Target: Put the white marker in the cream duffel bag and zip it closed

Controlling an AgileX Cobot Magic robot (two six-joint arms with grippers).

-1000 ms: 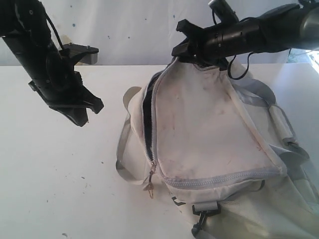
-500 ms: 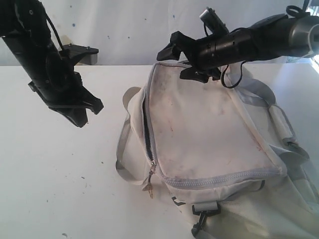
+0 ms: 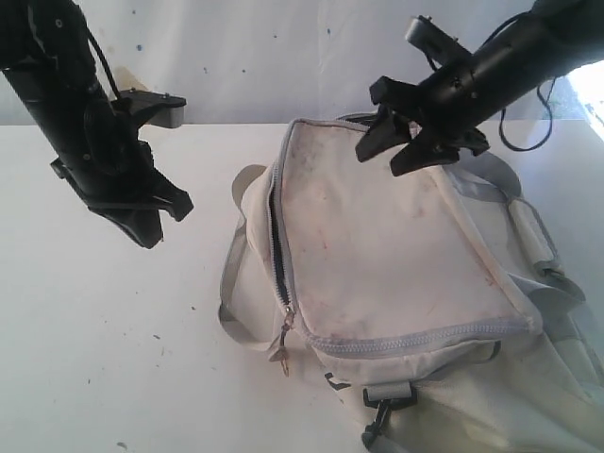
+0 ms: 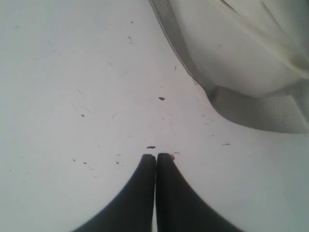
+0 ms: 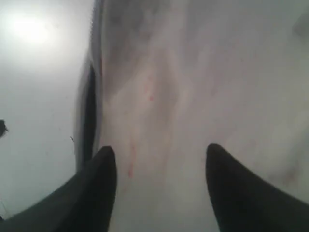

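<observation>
In the exterior view, the left gripper (image 3: 149, 234) hangs over the plain white tabletop (image 3: 104, 368) with its jaws pressed together on nothing. The large, soft, stained cream duffel bag (image 3: 396, 255) lies well off to its side. The right gripper (image 3: 381, 157) hovers just above the bag's far edge, jaws spread wide and empty. The light grey zipper (image 3: 276, 250) gapes as a dark slit along the bag's side facing the left gripper. Its small metal pull (image 3: 281, 345) sits at the end farthest from the right gripper. We find the thin white marker nowhere, and neither gripper carries it. It may lie inside the bag, but we cannot tell.

In the left wrist view, the two dark fingertips meet with no gap. Beyond them are speckled table, a fold of bag and a grey webbing strap (image 4: 270, 113), all clear of the tips.

In the right wrist view, the open fingertips frame blurred, reddish-stained fabric directly beneath, with the zip's dark opening just outside one tip.

We judge that zipping is the risky part. The bag is limp, so tugging the pull without the other gripper bracing the fabric could drag the whole bag or bunch cloth into the teeth. Closing it before the marker is confirmed inside would seal an empty bag.

The bag's interior is hidden, its near corner runs out of frame, and the right wrist view is too soft for detail.
</observation>
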